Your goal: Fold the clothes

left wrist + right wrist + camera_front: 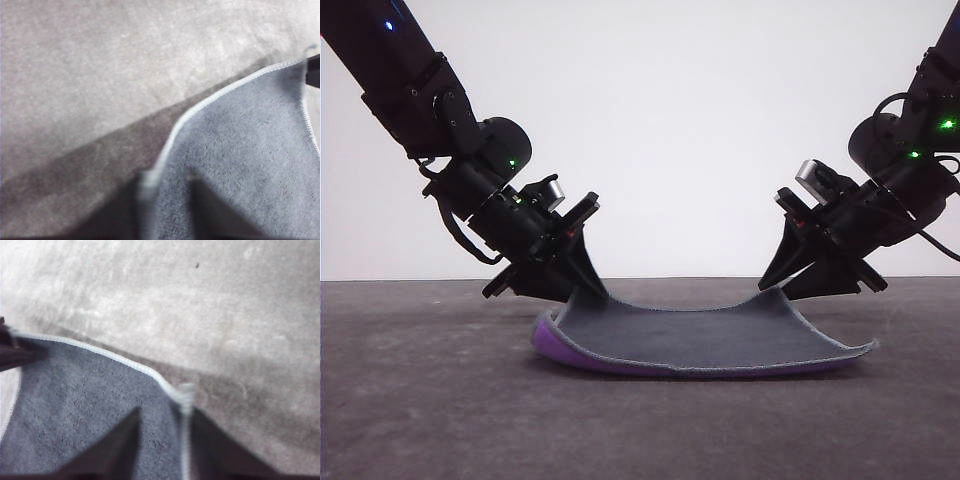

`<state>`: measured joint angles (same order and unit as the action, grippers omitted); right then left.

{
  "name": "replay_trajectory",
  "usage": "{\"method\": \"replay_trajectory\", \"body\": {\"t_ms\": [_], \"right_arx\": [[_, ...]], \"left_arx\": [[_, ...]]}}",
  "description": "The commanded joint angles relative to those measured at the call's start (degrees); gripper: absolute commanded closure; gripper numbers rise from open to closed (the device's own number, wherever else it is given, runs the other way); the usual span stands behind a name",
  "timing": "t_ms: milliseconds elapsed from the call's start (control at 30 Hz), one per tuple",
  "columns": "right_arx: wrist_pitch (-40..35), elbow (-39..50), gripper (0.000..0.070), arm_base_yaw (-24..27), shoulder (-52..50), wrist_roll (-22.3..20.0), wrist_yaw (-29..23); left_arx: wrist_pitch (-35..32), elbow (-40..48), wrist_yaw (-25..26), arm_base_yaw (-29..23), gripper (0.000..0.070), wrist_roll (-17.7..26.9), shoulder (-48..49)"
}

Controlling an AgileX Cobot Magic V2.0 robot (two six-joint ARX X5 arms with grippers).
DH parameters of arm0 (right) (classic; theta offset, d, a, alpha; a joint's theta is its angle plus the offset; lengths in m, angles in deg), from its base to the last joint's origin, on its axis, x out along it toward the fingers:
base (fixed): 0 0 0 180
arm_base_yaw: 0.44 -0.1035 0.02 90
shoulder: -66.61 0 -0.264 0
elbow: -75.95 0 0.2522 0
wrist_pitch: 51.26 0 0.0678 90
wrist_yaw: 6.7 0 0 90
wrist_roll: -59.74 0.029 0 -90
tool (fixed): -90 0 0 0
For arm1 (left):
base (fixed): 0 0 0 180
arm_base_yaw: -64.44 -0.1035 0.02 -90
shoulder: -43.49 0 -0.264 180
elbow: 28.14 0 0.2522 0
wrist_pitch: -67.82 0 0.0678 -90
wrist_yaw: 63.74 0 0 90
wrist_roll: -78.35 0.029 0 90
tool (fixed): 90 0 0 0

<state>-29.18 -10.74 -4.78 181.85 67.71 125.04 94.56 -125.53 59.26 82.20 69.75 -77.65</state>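
The cloth [690, 335] lies on the grey table with its dark grey face up and its purple face showing along the front edge. Its two far corners are lifted off the table. My left gripper [582, 285] is shut on the far left corner. My right gripper [782, 285] is shut on the far right corner. In the left wrist view the dark fingers [210, 210] pinch the cloth [250, 145] at its light stitched border. The right wrist view shows the same grip [165, 440] on the cloth [85, 400].
The grey felt-like table [440, 400] spreads on all sides of the cloth. A plain white wall stands behind it.
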Motion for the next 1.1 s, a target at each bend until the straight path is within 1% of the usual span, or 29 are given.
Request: {"method": "replay_trajectory", "body": {"t_ms": [0, 67, 200, 300, 367, 467, 600, 800, 900, 967, 1067], "right_arx": [[-0.5, -1.1, 0.0666, 0.0, 1.7, 0.6, -0.3], [-0.6, -1.1, 0.0690, 0.0, 1.8, 0.6, -0.4], [-0.6, -1.1, 0.0693, 0.0, 2.3, 0.6, -0.3], [-0.7, -1.1, 0.0693, 0.0, 2.3, -0.1, 0.7], [-0.7, -1.1, 0.0693, 0.3, 2.3, -0.1, 2.4], [-0.1, -1.1, 0.0693, 1.2, 2.3, 0.0, 6.7], [2.4, -1.1, 0.0693, 2.8, 1.9, -0.6, 11.5], [8.8, -1.1, 0.0692, 5.3, 1.2, -3.9, 19.3], [12.6, -1.1, 0.0691, 6.1, 0.9, -5.8, 23.2], [15.7, -1.1, 0.0692, 6.5, 0.6, -7.7, 24.7], [21.9, -1.1, 0.0691, 6.8, 0.0, -12.0, 24.9]], "left_arx": [[-0.8, -1.2, 0.1, 0.3, 0.0700, 0.0, -1.8], [-0.7, -1.2, -0.3, 0.2, 0.0700, 0.0, -1.8], [-0.8, -1.2, -0.4, 0.2, 0.0700, 0.0, -1.8], [-0.7, -1.2, -0.2, 0.0, 0.0700, 0.2, -1.8], [-0.4, -1.2, 1.2, -0.3, 0.0700, 0.2, -1.8], [0.7, -1.2, 4.2, -0.7, 0.0700, 0.5, -1.8], [3.4, -1.2, 6.9, -1.4, 0.0700, 1.9, -1.7], [10.5, -1.2, 8.2, -2.0, 0.0700, 7.0, -0.2], [14.0, -1.2, 11.0, -2.0, 0.0700, 9.0, 1.0], [15.9, -1.2, 12.3, -2.0, 0.0700, 9.9, 1.9], [18.1, -1.2, 12.3, -2.0, 0.0700, 11.0, 3.3]]}}
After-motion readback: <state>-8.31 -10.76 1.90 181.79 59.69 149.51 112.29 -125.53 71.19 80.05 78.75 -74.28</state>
